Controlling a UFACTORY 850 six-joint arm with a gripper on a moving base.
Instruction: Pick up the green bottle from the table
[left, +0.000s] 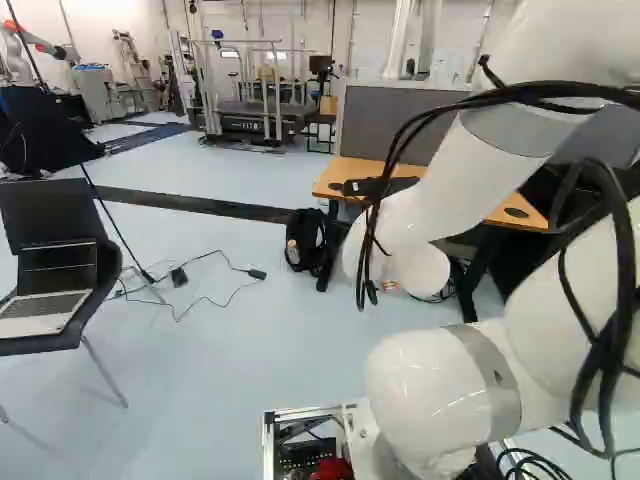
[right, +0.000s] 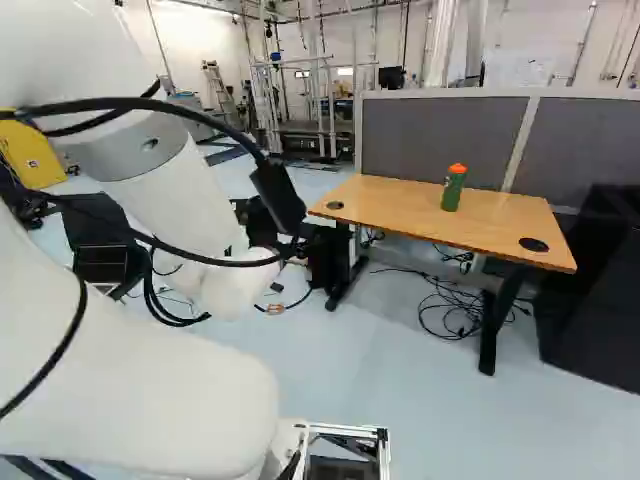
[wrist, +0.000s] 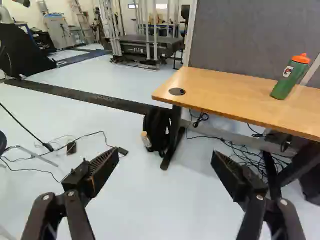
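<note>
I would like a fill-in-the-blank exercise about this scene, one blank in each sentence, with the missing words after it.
1. The bottle standing on the table has a ____ body.
2. Its cap is ____ in colour.
3. The gripper is not shut; it is ____.
4. A laptop rests on a black ____ with metal legs.

Missing words: green; orange; open; chair.

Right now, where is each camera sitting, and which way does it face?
Left base view: behind the arm, to its left, facing ahead and slightly down; the arm crowds its right side.
Right base view: behind the arm, to its right, facing similarly; the arm fills its left.
Wrist view: on the wrist, looking along the open gripper.
The right base and wrist views share the green bottle on the table.
</note>
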